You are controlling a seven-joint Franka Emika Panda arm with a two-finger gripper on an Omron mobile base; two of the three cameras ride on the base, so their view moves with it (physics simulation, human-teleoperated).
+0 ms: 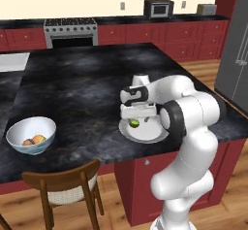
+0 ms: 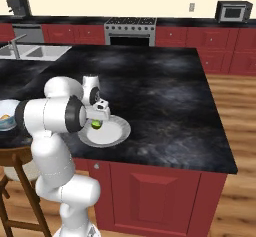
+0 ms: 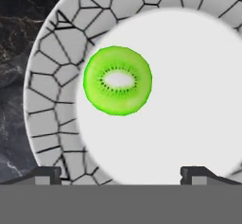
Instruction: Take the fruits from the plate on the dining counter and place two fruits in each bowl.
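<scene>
One green fruit [image 3: 117, 80] lies on the plate [image 1: 145, 135] at the near edge of the dining counter [image 1: 97, 86], under the gripper [image 3: 121, 173], whose fingers stand apart and hold nothing, probably lined up to grasp it. It shows a cut-looking face to the hand camera; being round, it has no clear long axis. Far left, a bowl [image 1: 31, 135] already holds two fruits.

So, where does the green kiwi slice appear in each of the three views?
Left base view: kiwi slice just right of centre, on the plate, under the gripper.
Right base view: kiwi slice left of centre, at the plate's left side.
Hand view: kiwi slice upper centre-left.
Shared landmark: the plate.
</scene>
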